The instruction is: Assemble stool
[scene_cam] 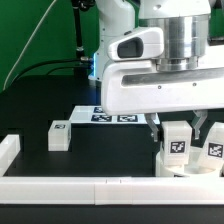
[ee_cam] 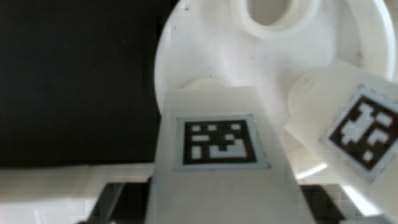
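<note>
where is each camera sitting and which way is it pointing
exterior view: off the arm, low beside the table, facing across it at the seat, a loose leg and the marker board; the arm and gripper show.
wrist view: on the wrist, looking down at the seat, the leg between the fingers and a second leg; the gripper's two fingertips show at the bottom.
shared: the seat, those two legs and the gripper.

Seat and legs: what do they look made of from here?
Seat: looks like smooth white plastic, with a soft sheen and rounded moulded edges. Legs: likely the same white plastic, matte; their black-and-white tags look like printed stickers, though that is unsure.
</note>
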Robot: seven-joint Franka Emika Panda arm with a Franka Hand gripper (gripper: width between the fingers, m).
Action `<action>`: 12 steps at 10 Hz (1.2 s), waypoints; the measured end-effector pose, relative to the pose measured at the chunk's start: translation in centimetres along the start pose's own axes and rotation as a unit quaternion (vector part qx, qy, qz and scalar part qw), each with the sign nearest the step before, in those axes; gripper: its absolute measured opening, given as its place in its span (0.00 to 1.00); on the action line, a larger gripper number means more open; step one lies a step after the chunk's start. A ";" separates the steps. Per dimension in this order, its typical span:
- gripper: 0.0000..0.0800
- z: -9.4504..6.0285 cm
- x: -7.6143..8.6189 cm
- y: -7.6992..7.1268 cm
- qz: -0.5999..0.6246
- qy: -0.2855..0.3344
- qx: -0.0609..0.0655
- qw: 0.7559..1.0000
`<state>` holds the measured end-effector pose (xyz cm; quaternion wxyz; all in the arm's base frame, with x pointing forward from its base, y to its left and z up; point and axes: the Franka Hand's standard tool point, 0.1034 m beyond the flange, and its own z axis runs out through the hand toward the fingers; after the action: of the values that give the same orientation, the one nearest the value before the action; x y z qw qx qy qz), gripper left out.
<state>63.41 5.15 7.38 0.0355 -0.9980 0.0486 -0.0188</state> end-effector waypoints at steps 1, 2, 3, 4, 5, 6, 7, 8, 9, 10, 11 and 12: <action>0.42 0.0 0.0 0.0 0.030 0.000 0.000 1.000; 0.42 0.0 0.0 -0.1 0.054 0.000 0.001 0.999; 0.42 0.0 0.0 -0.2 0.095 0.000 0.002 0.995; 0.42 0.0 0.0 -0.2 0.134 -0.001 0.002 0.991; 0.42 -0.1 0.3 -0.6 0.201 -0.001 0.004 0.979; 0.42 -0.2 0.6 -0.9 0.271 -0.001 0.012 0.962; 0.42 -0.1 0.8 -1.2 0.326 -0.002 0.022 0.945; 0.42 0.1 1.1 -1.7 0.426 0.003 0.042 0.904; 0.42 0.4 1.1 -2.3 0.493 0.004 0.058 0.868; 0.42 0.5 1.0 -2.2 0.521 0.002 0.068 0.851; 0.42 0.5 0.9 -2.6 0.534 0.001 0.068 0.842; 0.42 0.5 0.8 -2.7 0.566 -0.003 0.070 0.821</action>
<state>64.51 7.81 7.06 0.1097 -0.7895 0.6038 0.0044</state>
